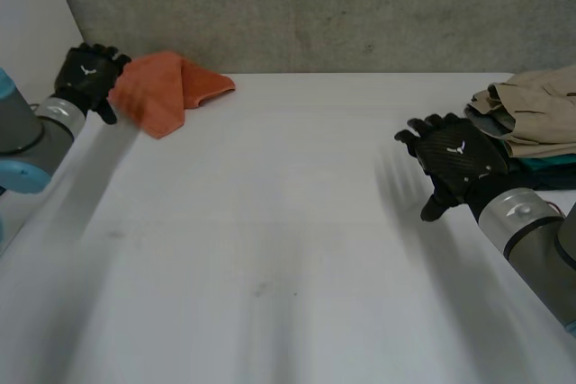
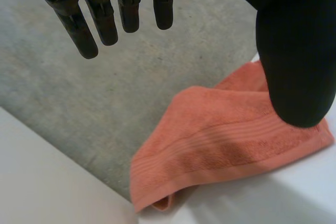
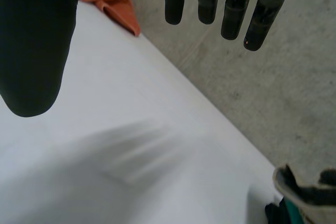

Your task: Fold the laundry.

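Head view: I am watching the folded orange towel (image 1: 166, 89) lying at the far left corner of the table (image 1: 288, 222), just beside my left hand (image 1: 88, 74). My right hand (image 1: 457, 157) is hovering near the pile of clothes (image 1: 531, 110) at the far right.

Left wrist view: the left fingers (image 2: 86, 30) are hanging straight and spread, gripping nothing, above the grey floor past the table's edge.

Right wrist view: the right hand is likewise spreading wide and empty.

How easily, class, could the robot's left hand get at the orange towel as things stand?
Probably yes, quite easily: the left hand, its fingers open, is right beside the orange towel, and nothing lies between them.
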You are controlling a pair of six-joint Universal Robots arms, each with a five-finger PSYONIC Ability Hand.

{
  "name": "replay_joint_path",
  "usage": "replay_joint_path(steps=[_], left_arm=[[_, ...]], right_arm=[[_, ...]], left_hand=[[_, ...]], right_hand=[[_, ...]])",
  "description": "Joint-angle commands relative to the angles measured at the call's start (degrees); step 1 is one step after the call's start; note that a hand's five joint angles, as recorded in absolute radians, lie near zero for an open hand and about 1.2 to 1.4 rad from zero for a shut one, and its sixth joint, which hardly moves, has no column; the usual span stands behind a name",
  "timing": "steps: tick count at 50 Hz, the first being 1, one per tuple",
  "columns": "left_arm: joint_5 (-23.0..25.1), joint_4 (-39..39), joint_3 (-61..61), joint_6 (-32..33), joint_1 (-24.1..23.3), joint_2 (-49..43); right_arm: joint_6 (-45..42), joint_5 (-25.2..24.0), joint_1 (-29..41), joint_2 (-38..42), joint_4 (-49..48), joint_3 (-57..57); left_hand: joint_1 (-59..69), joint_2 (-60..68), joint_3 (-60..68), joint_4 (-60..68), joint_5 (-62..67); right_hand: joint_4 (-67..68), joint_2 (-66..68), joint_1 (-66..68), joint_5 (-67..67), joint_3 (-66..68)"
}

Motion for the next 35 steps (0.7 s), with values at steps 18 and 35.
replay_joint_path(steps=[18,35], left_arm=[[6.41,3.13,13.32,0.06,-0.44,-16.31],[9.75,8.31,16.04,5.16,-0.52,-20.09]], right_arm=[[-0.93,0.0,-0.81,0.57,0.48,2.63],[-0.84,0.0,-2.04,0.65,0.48,3.59]], left_hand=[[6.98,7.83,7.11,7.81,7.77],[13.03,13.88,13.16,13.86,13.82]], right_hand=[[-3.51,-2.77,-1.78,-3.69,-2.24],[-3.51,-2.77,-1.78,-3.69,-2.24]])
